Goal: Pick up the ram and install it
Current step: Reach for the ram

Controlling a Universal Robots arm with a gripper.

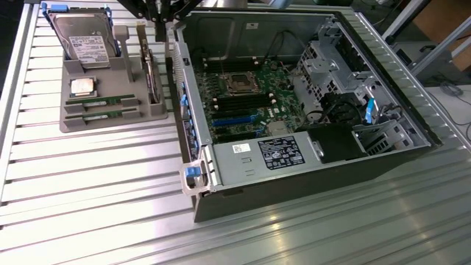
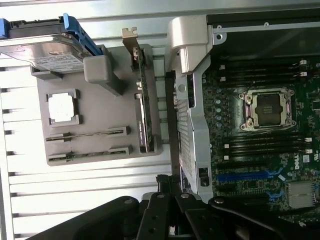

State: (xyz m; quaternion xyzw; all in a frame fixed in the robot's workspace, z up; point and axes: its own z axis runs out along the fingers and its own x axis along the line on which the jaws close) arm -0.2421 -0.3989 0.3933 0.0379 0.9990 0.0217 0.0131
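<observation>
The gripper (image 2: 169, 196) hangs clenched with nothing in its grasp, above the gap between the gray tray (image 1: 125, 122) and the computer case (image 1: 220, 207). In the exterior view, the ram (image 1: 99, 101) lies in its tray slot at about seven o'clock from the gripper, with a second stick (image 1: 99, 115) just beyond it. A clean pick, I judge, needs the jaws parted first, then squared across the stick's thin edge at mid-length, then lifted straight up.

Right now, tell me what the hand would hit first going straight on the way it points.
Most likely the side wall of the computer case, next to the gray tray; the hand sits over that edge, though depth is unclear.
</observation>
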